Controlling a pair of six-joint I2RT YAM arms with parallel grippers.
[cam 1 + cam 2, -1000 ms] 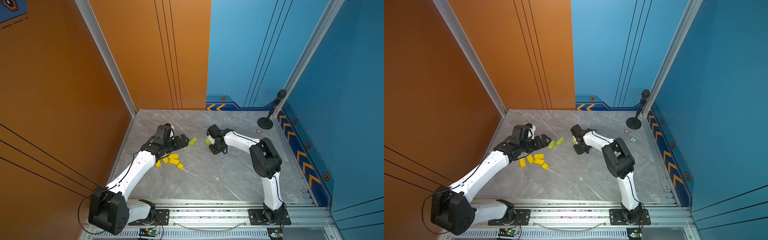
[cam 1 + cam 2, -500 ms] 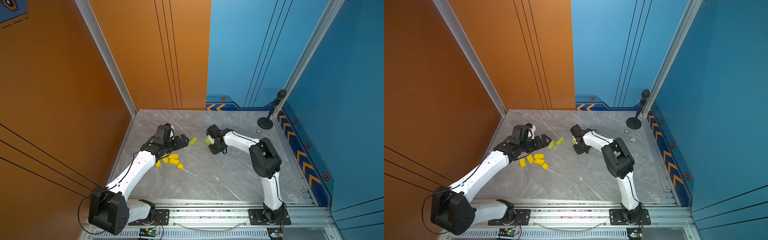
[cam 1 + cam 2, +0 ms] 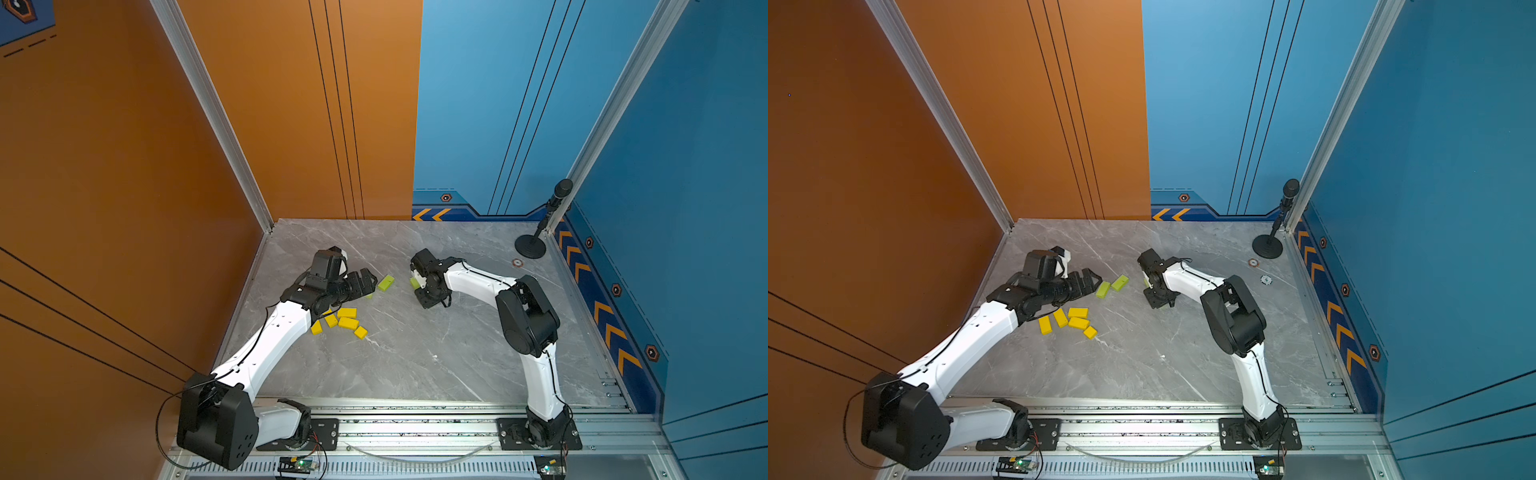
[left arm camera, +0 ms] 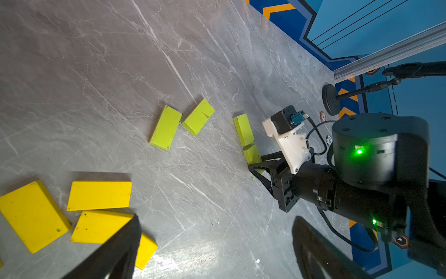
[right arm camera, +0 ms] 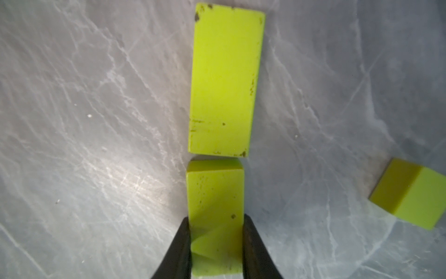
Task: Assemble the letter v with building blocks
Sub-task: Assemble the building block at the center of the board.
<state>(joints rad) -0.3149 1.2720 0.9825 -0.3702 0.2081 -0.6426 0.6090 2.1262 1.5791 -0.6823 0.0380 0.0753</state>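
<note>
Grey marble-patterned bench [image 3: 415, 365] fills a booth with orange and blue walls, seen from above. Two white-and-black robot arms rise from its front edge. The left arm [image 3: 270, 340] reaches along the left edge, and the right arm [image 3: 523, 316] bends in from the right toward the middle. A black microphone stand [image 3: 530, 248] sits in the back right corner. The left tool [image 3: 1090, 280] hangs with its jaws wide apart and empty, close beside two green bricks [image 4: 166, 127] that lie corner to corner a little back of centre. The right tool [image 5: 216, 232] is clamped on a small green block [image 5: 214, 203], holding it end to end with a lying green brick [image 5: 225, 79], a thin gap between them. Whether the held block rests on the bench or hangs just above it cannot be told. Five yellow blocks [image 3: 348, 323] lie in a loose cluster near the left edge, beside the left arm, well apart from the green ones. No V shape is laid out yet; this looks like the start of one stroke. Likely risks: the held block nudges the lying brick out of line, or tips over if let go while tilted. The wide left tool could also sweep its neighbouring bricks.
</note>
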